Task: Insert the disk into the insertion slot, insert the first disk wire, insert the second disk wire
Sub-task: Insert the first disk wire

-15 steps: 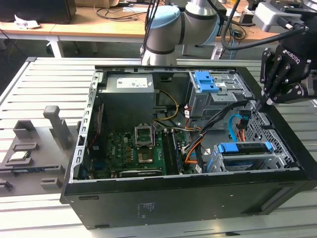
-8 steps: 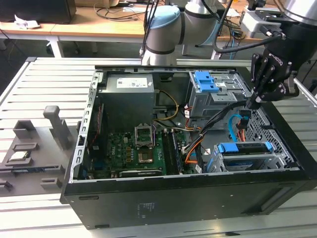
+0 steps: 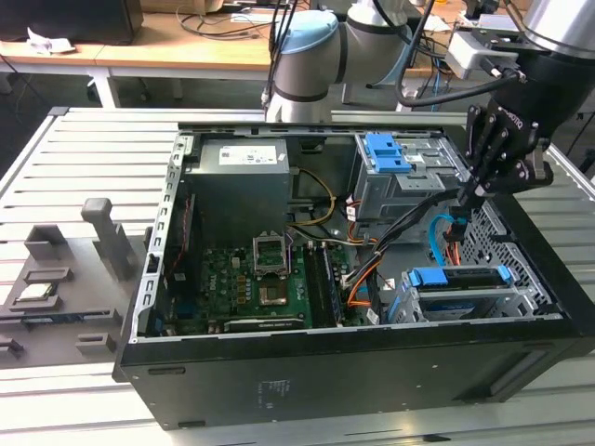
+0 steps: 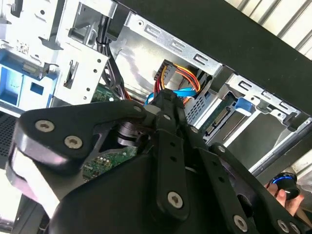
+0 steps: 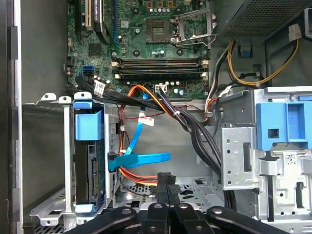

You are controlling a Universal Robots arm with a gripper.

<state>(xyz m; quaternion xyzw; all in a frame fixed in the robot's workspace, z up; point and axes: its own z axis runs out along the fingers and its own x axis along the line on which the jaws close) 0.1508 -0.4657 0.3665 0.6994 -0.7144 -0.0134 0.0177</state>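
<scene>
1 claw on 1 wire bundle, next to 1 seated disk.

Inside the open computer case (image 3: 325, 381), 1 disk (image 5: 90, 165) in its blue frame sits in 1 metal slot (image 5: 53, 210). The claw (image 5: 165, 181) has its 2 fingers pressed together, pinching the black plug end of 1 red and orange wire bundle (image 5: 134, 174) near the disk's connector edge. 1 light-blue cable (image 5: 144, 158) runs just beside that bundle, with its end at the same edge.

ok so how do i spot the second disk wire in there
Look in the open computer case, beside the blue-framed disk. The second disk wire is the bundle in the claw: thin and red-orange, unlike the flat light-blue first disk wire next to it.
</scene>
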